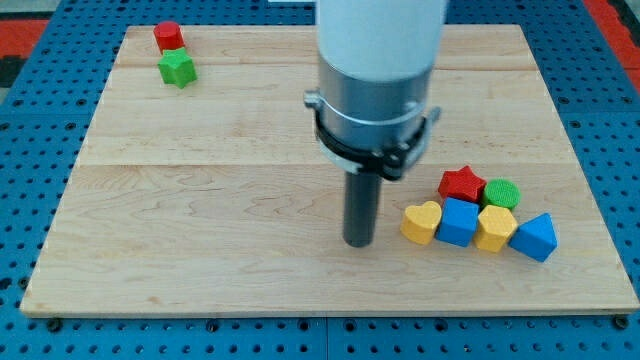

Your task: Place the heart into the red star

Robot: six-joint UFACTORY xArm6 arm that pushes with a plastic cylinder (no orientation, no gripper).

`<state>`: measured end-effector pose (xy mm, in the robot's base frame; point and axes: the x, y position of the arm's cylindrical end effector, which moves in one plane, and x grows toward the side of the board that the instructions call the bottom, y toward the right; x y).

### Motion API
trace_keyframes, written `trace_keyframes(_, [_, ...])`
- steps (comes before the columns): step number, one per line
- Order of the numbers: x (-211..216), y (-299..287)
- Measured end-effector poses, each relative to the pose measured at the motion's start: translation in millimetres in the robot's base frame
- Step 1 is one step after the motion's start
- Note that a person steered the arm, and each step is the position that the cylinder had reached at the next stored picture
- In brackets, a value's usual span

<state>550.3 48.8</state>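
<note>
My tip (359,243) rests on the bench (200,230), a pale wooden board, a little toward the view's bottom from the board's middle. There is no claw on this arm, only the straight dark rod under a grey collar, so nothing is held and there is no opening to judge.

Just to the view's right of my tip, near but not touching, lies the yellow heart (422,222). It touches the blue block (459,221) on its far side, whose exact shape I cannot make out. Further right in the same row sit a yellow block (496,228) and then a blue triangle (536,237). Behind that row, toward the view's top and right of my tip, the red star (462,184) sits against the blue block, with a green round block (503,193) beside it.

Well apart, toward the view's top left of my tip, a red block (168,37) stands just above a green block (177,68) near the board's corner.
</note>
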Motion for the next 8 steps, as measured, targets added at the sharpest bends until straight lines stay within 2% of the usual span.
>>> trace_keyframes(1, [-15.4,40.9])
trace_keyframes(2, [-44.4,42.6])
trace_keyframes(4, [-56.7,35.4])
trace_keyframes(5, [-73.0,70.0])
trace_keyframes(6, [-73.2,59.8])
trace_keyframes(7, [-100.2,38.0])
trace_keyframes(8, [-127.7,81.3])
